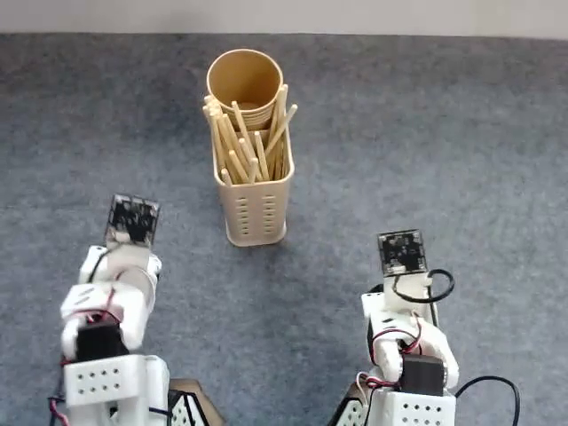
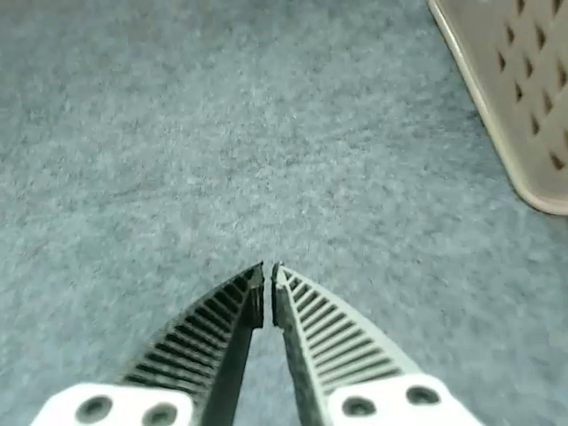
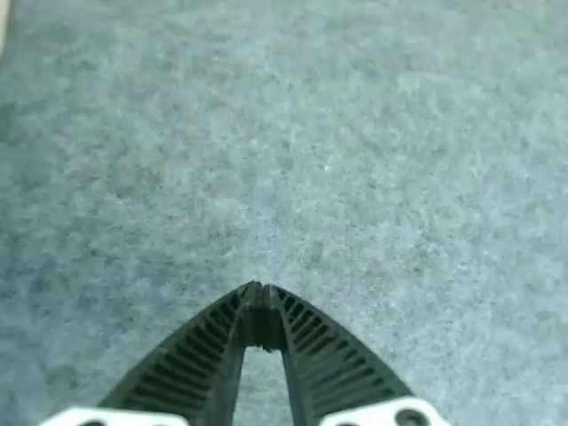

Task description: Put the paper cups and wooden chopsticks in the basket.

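A beige perforated basket (image 1: 256, 209) stands upright at the table's middle. Inside it sit stacked paper cups (image 1: 245, 82) at the far end and several wooden chopsticks (image 1: 249, 142) leaning in front of them. A corner of the basket (image 2: 524, 106) appears in the left wrist view. My left gripper (image 2: 267, 280) hovers over bare grey carpet, slightly open with nothing held, to the near left of the basket. My right gripper (image 3: 257, 297) is shut, and empty too, over carpet to the near right of the basket.
Grey carpet (image 1: 426, 133) covers the table. The left arm (image 1: 111, 311) and the right arm (image 1: 406, 328) are folded back near the front edge, each well apart from the basket.
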